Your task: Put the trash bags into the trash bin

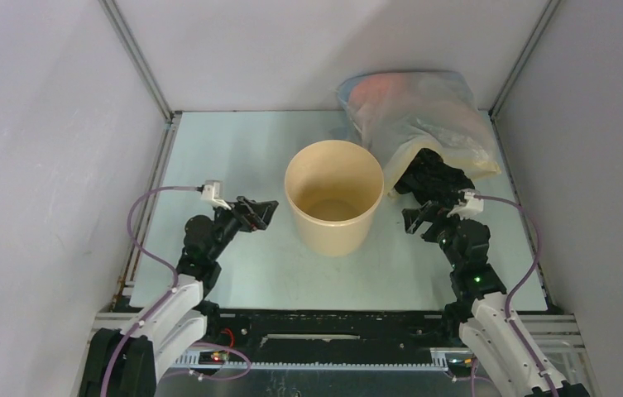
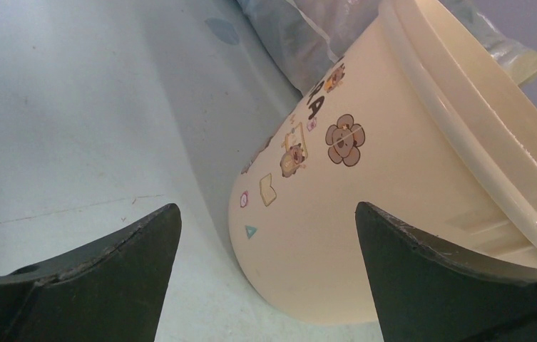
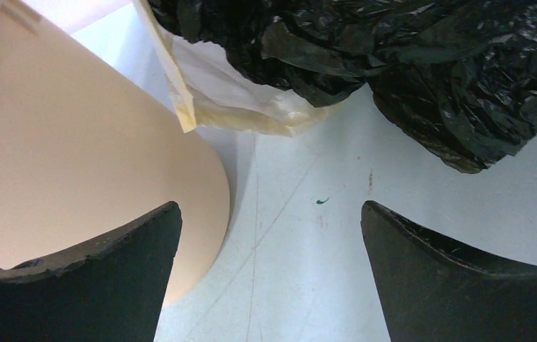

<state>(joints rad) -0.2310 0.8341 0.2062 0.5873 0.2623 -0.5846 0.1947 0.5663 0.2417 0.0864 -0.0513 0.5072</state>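
Jaws wide apart; black trash bag [image 3: 408,64] ahead, apparently overlapping whitish bag [image 3: 244,96]; bin [image 3: 73,157] left.

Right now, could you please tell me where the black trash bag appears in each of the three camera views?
Top external: the black trash bag lies right of centre, just right of the trash bin.
Left wrist: not in this picture.
Right wrist: the bag fills the top edge, mostly right of centre.
Shared landmark: the trash bin, on the right in the left wrist view and on the left in the right wrist view.
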